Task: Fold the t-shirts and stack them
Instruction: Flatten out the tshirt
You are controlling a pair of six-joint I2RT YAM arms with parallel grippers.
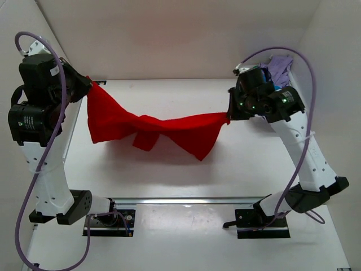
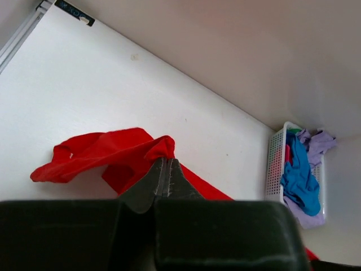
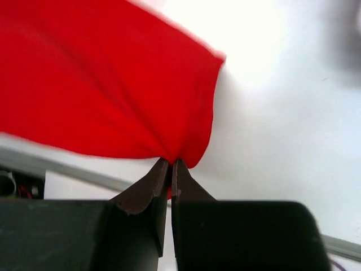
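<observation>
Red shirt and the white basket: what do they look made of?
The red t-shirt looks like soft matte cloth, maybe cotton knit: it sags and creases where it hangs. The basket looks like rigid white plastic: its wall is a grid of holes.

Red t-shirt (image 1: 180,127) stretched mid-air, twisted; blue t-shirt (image 2: 299,175) crumpled in basket (image 2: 274,164).

Red t-shirt (image 3: 101,84) cropped in right wrist view; lavender t-shirt (image 1: 280,70) mostly behind right arm (image 1: 297,141).

arms 2: left arm (image 1: 48,169), right arm (image 1: 302,149) | grippers 2: left gripper (image 2: 165,161), right gripper (image 3: 171,162) | red t-shirt (image 1: 152,127) 1 | basket (image 2: 274,164) 1 | blue t-shirt (image 2: 299,175) 1, in basket | lavender cloth (image 2: 318,141) bunched, count unclear | table (image 1: 169,96) 1
</observation>
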